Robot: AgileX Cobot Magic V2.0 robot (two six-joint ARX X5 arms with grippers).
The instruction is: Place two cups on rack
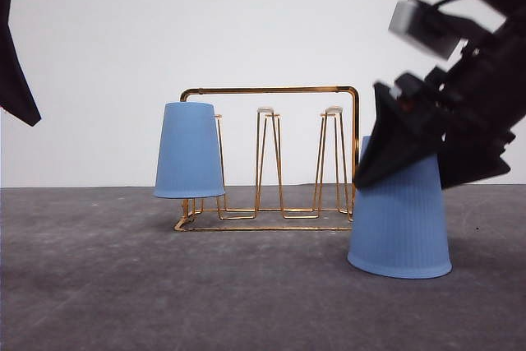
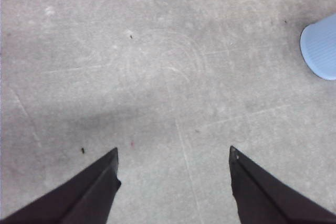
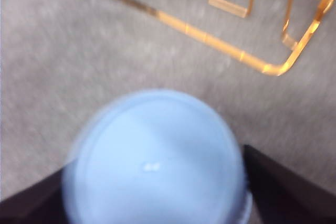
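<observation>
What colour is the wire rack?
Shiny gold-copper rack, with whitish prong tips; the front view shows it best.

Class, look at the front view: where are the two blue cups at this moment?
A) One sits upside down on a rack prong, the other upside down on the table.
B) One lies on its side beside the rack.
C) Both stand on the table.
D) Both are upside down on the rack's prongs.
A: one cup sits inverted over the leftmost prong of the rack, while the other cup stands inverted on the table by the right gripper.
</observation>
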